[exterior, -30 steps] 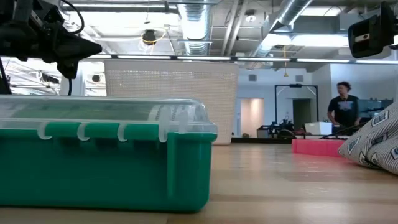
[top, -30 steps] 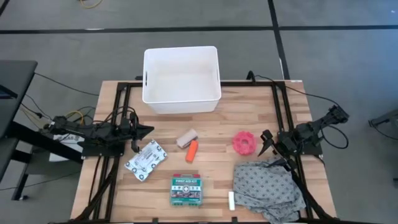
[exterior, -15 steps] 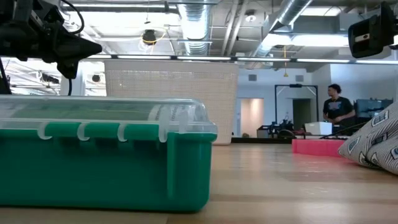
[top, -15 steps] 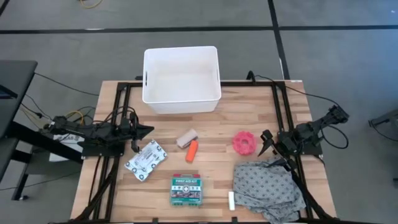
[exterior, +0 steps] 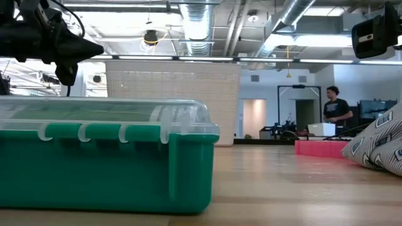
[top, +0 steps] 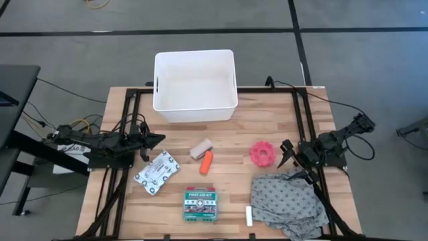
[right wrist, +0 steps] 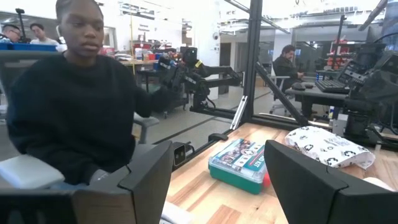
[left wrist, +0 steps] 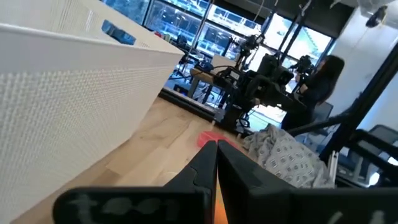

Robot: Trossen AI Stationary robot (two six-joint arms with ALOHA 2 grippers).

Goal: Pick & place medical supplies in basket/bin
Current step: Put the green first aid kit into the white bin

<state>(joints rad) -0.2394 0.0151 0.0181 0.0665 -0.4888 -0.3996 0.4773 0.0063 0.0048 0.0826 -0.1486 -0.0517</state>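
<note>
The white tub (top: 195, 86) stands at the table's far edge. On the wood lie the flat white packet (top: 156, 172), beige roll (top: 200, 148), orange tube (top: 206, 161), pink roll (top: 263, 153), green-and-white first-aid box (top: 200, 204) and small white tube (top: 249, 215). My left gripper (top: 160, 139) hovers shut just beyond the packet, pointing right; its wrist view shows the fingertips (left wrist: 214, 148) closed beside the tub wall (left wrist: 74, 93). My right gripper (top: 286, 152) hangs open just right of the pink roll, touching nothing; its wrist view shows the first-aid box (right wrist: 239, 163) between its spread fingers and the packet further right.
A grey patterned cloth (top: 287, 201) lies crumpled at the near right corner, partly under the right arm. Black frame rails (top: 127, 120) run along both table sides. A person (right wrist: 74, 106) sits close beyond the table's near side; another person (exterior: 331, 110) stands far back in the room.
Neither gripper has visibly travelled or changed its opening, and no supply has moved. The person far back in the room has walked a little to the left in the low view.
</note>
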